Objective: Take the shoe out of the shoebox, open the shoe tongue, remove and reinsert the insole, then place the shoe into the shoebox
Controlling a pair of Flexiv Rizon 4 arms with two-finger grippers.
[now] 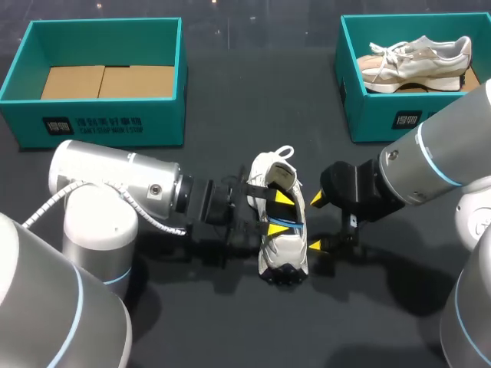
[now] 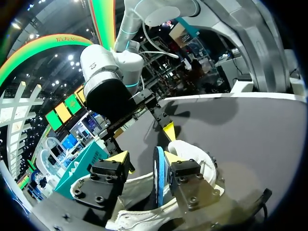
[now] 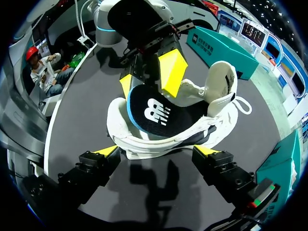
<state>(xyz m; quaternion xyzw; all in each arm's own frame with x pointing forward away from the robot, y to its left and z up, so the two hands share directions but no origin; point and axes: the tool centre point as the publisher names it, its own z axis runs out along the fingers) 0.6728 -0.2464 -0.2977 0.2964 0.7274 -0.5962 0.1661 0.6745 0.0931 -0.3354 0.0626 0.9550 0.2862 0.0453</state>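
Note:
A white shoe (image 1: 270,247) lies mid-table, toe toward the boxes and heel toward the front edge. Its black insole (image 3: 151,113) with a blue rim sticks partly out of the opening. My left gripper (image 1: 278,213) reaches in from the left over the opening. In the left wrist view the insole (image 2: 158,175) stands on edge between the fingers, against one fingertip (image 2: 171,157) and clear of the other, so this gripper (image 2: 144,159) is open. My right gripper (image 1: 316,222) stands open just right of the shoe. Its fingers (image 3: 107,150) point at the shoe's side (image 3: 144,144) without touching.
A teal shoebox (image 1: 92,24) lined with cardboard stands at the back left. A second teal box (image 1: 383,115) at the back right holds a beige and white sneaker (image 1: 418,61). Dark bare tabletop (image 1: 230,322) surrounds the shoe.

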